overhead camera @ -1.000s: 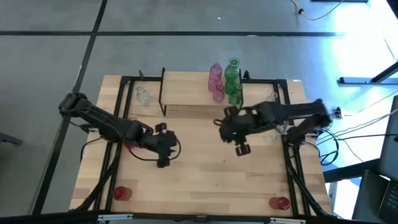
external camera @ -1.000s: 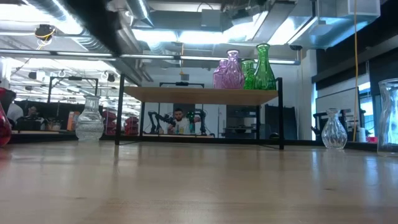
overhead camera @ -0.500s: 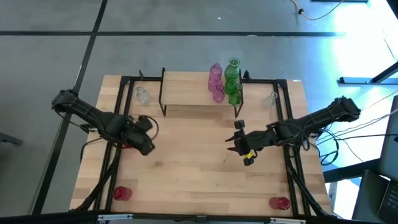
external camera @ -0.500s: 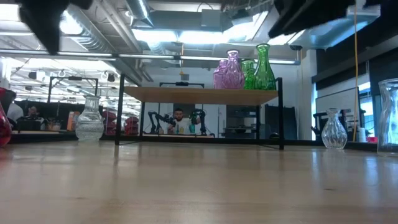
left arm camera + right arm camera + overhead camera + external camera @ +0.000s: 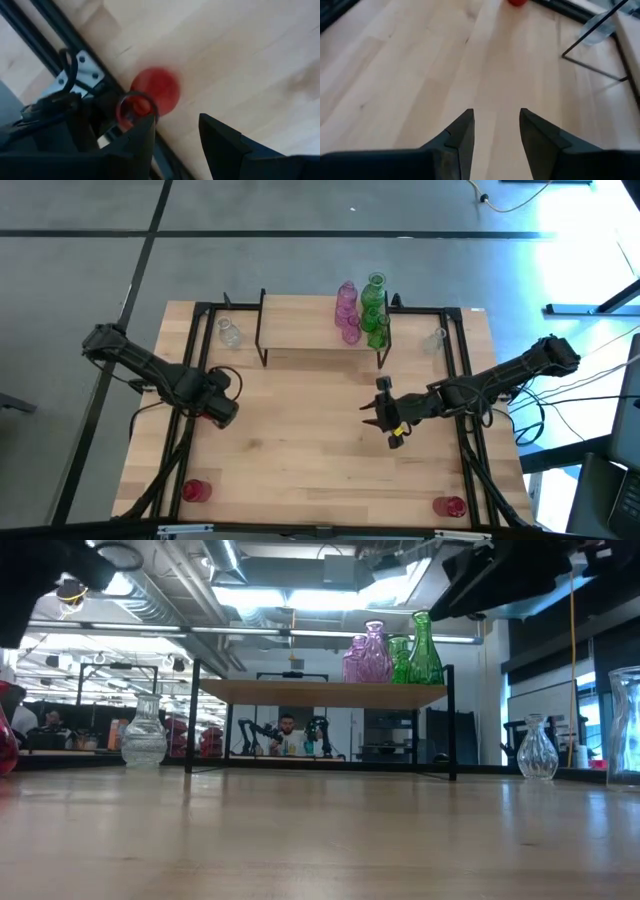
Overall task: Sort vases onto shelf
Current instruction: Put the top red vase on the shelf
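Observation:
The shelf (image 5: 315,330) stands at the table's far side, and pink vases (image 5: 347,308) and green vases (image 5: 375,315) crowd its right end. One clear vase (image 5: 229,332) stands on the table left of the shelf and another (image 5: 435,340) right of it. My left gripper (image 5: 222,408) hovers open at the table's left side. In the left wrist view it (image 5: 175,137) is just beside a red vase (image 5: 152,92) that stands upright by the black frame. My right gripper (image 5: 385,418) hangs open over bare wood in front of the shelf's right end.
A red vase (image 5: 195,490) stands at the near left corner and another (image 5: 450,505) at the near right. Black frame bars (image 5: 195,370) run along both sides of the table. The middle of the tabletop (image 5: 310,440) is bare wood. A person (image 5: 288,730) sits far behind the table.
My left gripper has swung from the table's middle toward its left edge and now sits over the red vase by the frame. My right gripper has drawn back from the shelf's right end a little toward the near edge, its arm stretching out. No vase has moved.

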